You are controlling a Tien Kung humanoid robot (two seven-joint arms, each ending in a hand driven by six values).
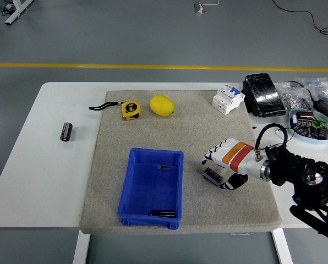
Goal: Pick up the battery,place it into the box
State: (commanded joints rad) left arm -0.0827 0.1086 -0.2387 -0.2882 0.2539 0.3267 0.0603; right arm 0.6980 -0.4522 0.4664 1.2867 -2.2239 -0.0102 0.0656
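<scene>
My right hand (225, 159) hovers just right of the blue box (151, 188), fingers (211, 155) spread and loosely curved over the battery (212, 176), thumb beside it, gripping nothing. The battery lies on the worktop's (48, 170) mat (191, 132).

The right hand (225, 160) is white with orange and red bands, black wrist and looping cable

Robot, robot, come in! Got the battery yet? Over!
Right hand open over battery, not gripped. Blue box just left, path clear. Left hand unseen.
</scene>
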